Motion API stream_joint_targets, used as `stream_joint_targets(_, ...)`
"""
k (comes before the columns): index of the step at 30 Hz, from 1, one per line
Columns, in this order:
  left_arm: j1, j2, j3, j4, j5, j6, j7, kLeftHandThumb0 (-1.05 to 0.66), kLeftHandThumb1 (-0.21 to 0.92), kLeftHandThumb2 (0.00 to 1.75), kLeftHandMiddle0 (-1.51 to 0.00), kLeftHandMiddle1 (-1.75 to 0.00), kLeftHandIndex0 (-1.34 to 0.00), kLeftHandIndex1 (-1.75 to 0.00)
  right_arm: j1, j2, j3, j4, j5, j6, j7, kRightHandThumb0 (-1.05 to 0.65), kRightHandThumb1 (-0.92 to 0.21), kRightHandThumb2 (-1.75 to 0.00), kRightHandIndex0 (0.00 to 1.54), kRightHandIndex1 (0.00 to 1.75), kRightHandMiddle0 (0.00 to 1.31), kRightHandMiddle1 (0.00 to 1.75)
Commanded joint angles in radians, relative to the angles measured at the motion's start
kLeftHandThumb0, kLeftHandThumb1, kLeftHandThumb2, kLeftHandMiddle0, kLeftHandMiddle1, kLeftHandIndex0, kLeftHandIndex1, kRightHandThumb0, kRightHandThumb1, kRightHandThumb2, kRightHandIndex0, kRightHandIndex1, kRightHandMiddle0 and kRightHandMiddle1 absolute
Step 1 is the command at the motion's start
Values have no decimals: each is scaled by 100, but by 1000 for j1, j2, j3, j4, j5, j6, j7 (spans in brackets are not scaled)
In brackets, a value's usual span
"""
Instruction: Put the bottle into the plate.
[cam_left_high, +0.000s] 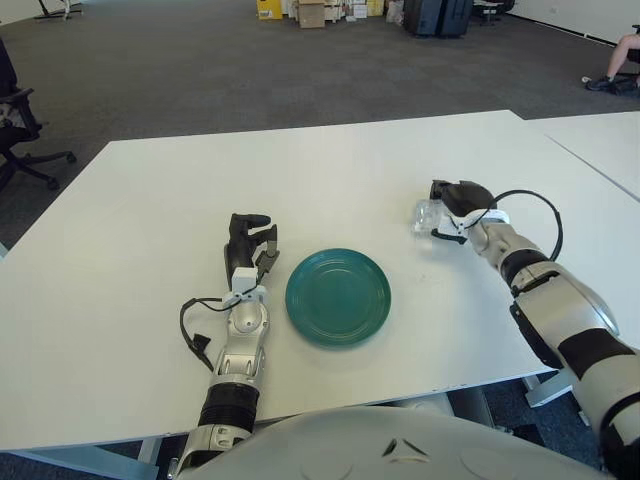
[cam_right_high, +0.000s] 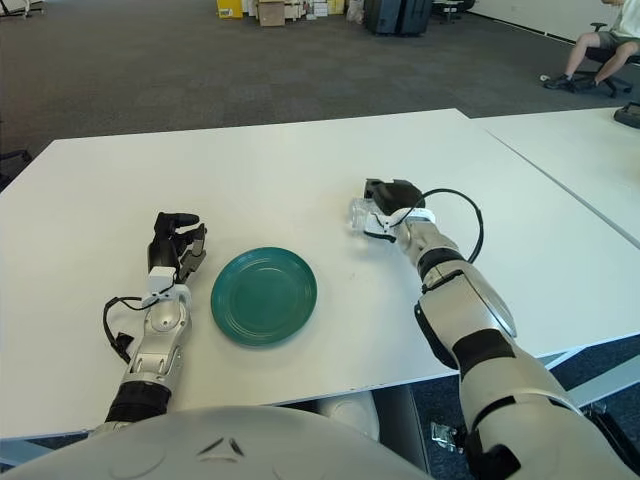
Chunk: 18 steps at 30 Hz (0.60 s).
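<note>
The bottle (cam_left_high: 426, 217) is a small clear plastic one, sitting on the white table (cam_left_high: 330, 170) out at roughly 2 o'clock from the plate (cam_left_high: 338, 297), well apart from it, so it's not in the plate yet. The right hand (cam_left_high: 452, 206) is right on it, dark fingers curled over the bottle's right side and top, and it looks like a proper grasp, though I honestly can't tell if the bottle is lifted off the table or just touching it. A black cable (cam_left_high: 527, 205) loops up behind that wrist, and the silver forearm runs back toward the 4 o'clock corner of the view. The plate is a dark green round one, nothing in it, sitting flat near the front middle of the table. Over at the plate's 9 o'clock, just beside its rim but not touching, is the left hand (cam_left_high: 249, 243), idle, fingers pointing away from the robot and loosely bent with nothing in them. Further out there's grey carpet, an office chair (cam_left_high: 18, 128) at far 10 o'clock, and some boxes (cam_left_high: 310, 12) along the back at 12.
</note>
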<state>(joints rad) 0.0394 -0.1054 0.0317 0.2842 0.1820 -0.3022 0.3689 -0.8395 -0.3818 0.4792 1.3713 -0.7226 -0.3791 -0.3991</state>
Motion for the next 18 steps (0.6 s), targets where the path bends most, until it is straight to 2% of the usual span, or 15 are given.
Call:
stream_joint_targets(1, -29, 2, 4, 10, -8, -17, 2, -35, 92, 42, -60, -91, -30, -163, -118, -37, -35, -50, 33, -63, -17, 52, -18, -148, 72, 175, 100, 175)
stream_joint_targets(11, -53, 9, 5, 43, -11, -36, -2, -35, 92, 43, -60, -91, -29, -164, -183, -63, -61, -140, 47, -187, -83, 53, -16, -150, 73, 175, 103, 175)
stream_joint_targets(18, -61, 8, 4, 45, -9, -39, 1, -35, 92, 43, -60, -90, -29, -165, -192, -79, -73, -243, 39, -233, -147, 53, -16, -150, 73, 175, 103, 175)
